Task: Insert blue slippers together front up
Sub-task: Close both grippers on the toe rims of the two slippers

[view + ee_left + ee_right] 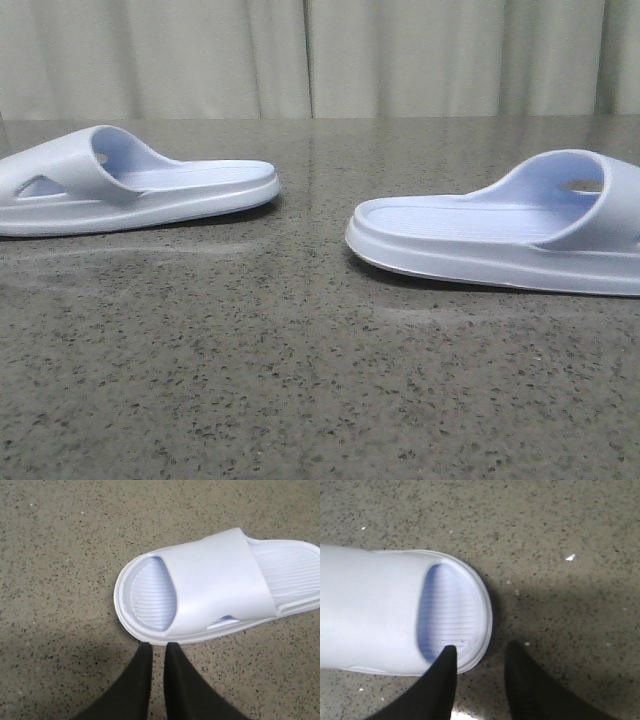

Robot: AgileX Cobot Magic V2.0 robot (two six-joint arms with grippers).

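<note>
Two pale blue slippers lie sole-down on the speckled grey table, heels toward each other. The left slipper also shows in the left wrist view. The right slipper also shows in the right wrist view. My left gripper is empty, its fingers almost together, with the tips just short of the rim near the left slipper's toe. My right gripper is open and straddles the right slipper's toe rim, one fingertip over the footbed and the other over the table. Neither gripper shows in the front view.
A pale curtain hangs behind the table's far edge. Bare tabletop separates the two slippers. A small white fleck lies on the table near the right slipper.
</note>
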